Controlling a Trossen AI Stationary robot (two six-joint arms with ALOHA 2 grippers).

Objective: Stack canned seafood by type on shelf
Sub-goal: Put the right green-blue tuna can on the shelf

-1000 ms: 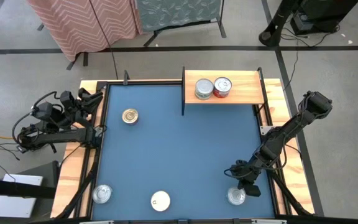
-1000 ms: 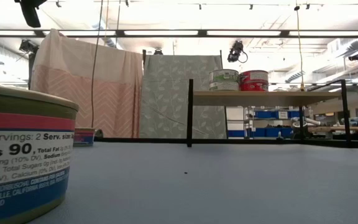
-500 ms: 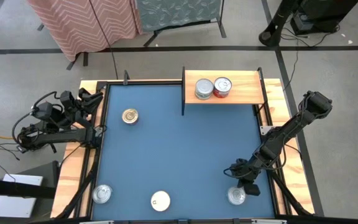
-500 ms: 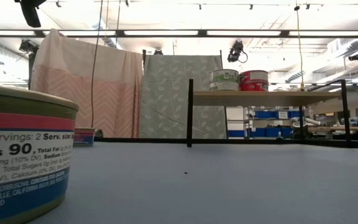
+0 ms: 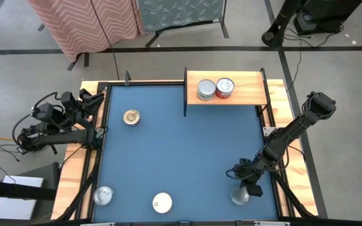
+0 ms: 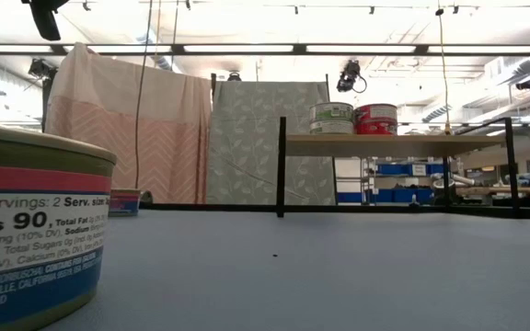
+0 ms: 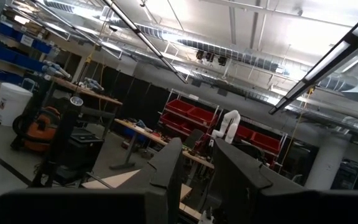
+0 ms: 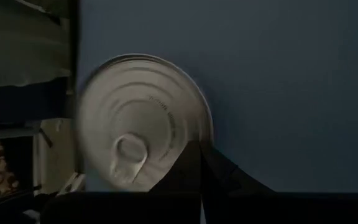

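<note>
Fingers pressed together, the right gripper (image 5: 249,186) hangs just over a silver tin (image 5: 238,198) at the table's near right corner. Farther back, two stacks of two tins (image 5: 215,89) sit side by side on the shelf (image 5: 250,88); the left gripper (image 5: 93,98), parked off the far left edge, holds nothing and its jaws are partly open.

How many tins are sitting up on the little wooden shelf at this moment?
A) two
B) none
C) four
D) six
C: the low view shows four tins on the shelf, two stacks of two, side by side.
</note>
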